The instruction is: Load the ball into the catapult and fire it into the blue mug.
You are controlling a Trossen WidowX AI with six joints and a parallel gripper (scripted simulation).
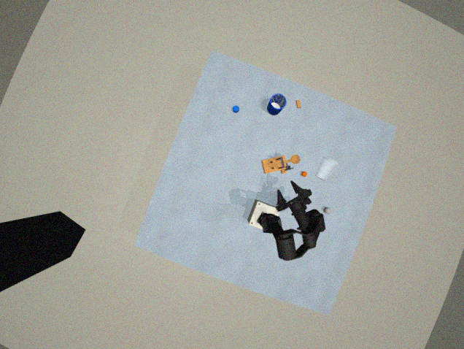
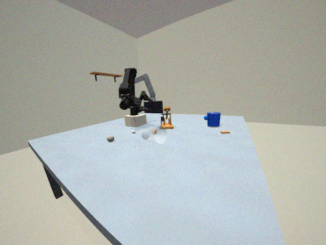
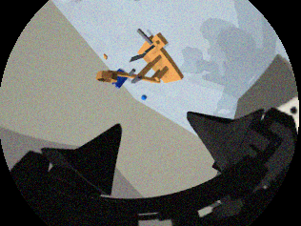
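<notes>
The wooden catapult [image 1: 276, 166] [image 2: 166, 120] [image 3: 157, 62] stands mid-table, its spoon [image 1: 295, 158] empty. A small orange ball [image 1: 303, 173] lies on the table just beside it; in the side view the orange ball [image 2: 154, 131] shows through a clear cup. The blue mug [image 1: 276, 104] [image 2: 213, 119] stands upright at the far end. My gripper [image 1: 288, 192] [image 3: 154, 120] is open and empty. It hangs above the table near the arm's white base [image 1: 257, 214] [image 2: 135, 120], short of the catapult and the ball.
A clear cup [image 1: 327, 168] [image 2: 154, 135] lies on its side next to the orange ball. A grey ball [image 1: 327, 209] [image 2: 110, 138] and a small white ball [image 2: 133, 131] lie near the base. A blue ball [image 1: 235, 109] [image 2: 205, 117] and an orange block [image 1: 298, 104] [image 2: 225, 132] flank the mug.
</notes>
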